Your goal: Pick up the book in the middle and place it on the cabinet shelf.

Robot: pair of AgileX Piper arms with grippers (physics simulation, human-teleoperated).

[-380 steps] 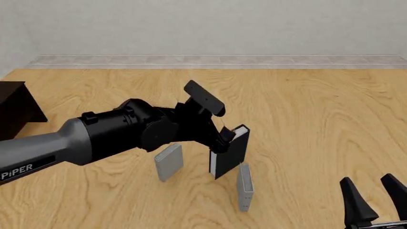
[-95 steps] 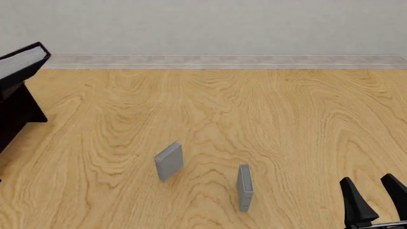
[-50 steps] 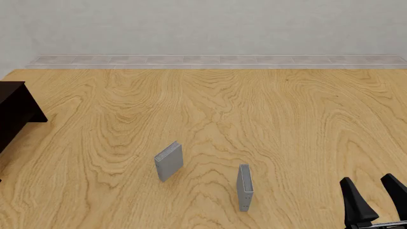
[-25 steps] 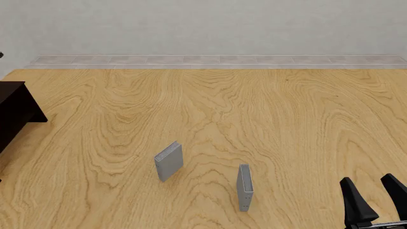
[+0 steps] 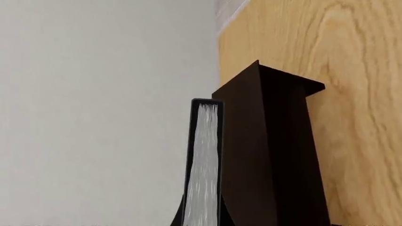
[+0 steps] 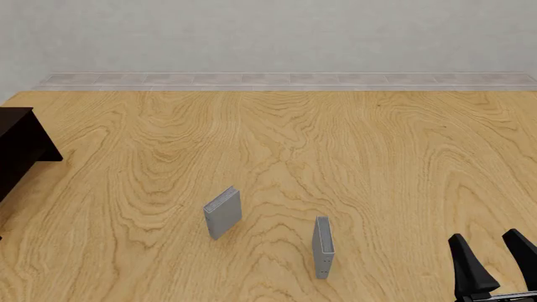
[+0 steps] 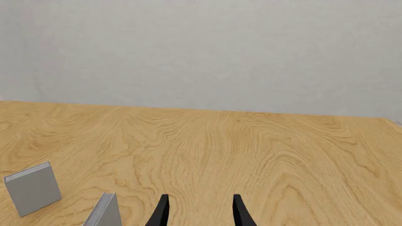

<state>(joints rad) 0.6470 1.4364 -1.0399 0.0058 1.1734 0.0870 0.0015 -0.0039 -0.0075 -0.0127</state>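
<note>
The black book with white page edges (image 5: 204,160) fills the middle of the left wrist view, edge on, right beside the dark brown cabinet (image 5: 270,150). My left gripper (image 5: 202,222) is shut on the book; only the finger tips show at the picture's edge. I cannot tell whether the book touches the cabinet. In the front view the book and left arm are out of frame, and only a corner of the cabinet (image 6: 21,148) shows at the far left. My right gripper (image 6: 497,264) is open and empty at the near right, and shows in its wrist view (image 7: 198,212).
Two small grey books stand upright on the wooden table: one left of centre (image 6: 222,212) (image 7: 31,188), one nearer the right arm (image 6: 323,246) (image 7: 103,213). A grey wall (image 6: 268,38) runs behind the table's far edge.
The left arm lifted the black book from between the grey books and carried it left, out of the front view. Over the last second a small dark tip at the front view's left edge has gone out of frame.
</note>
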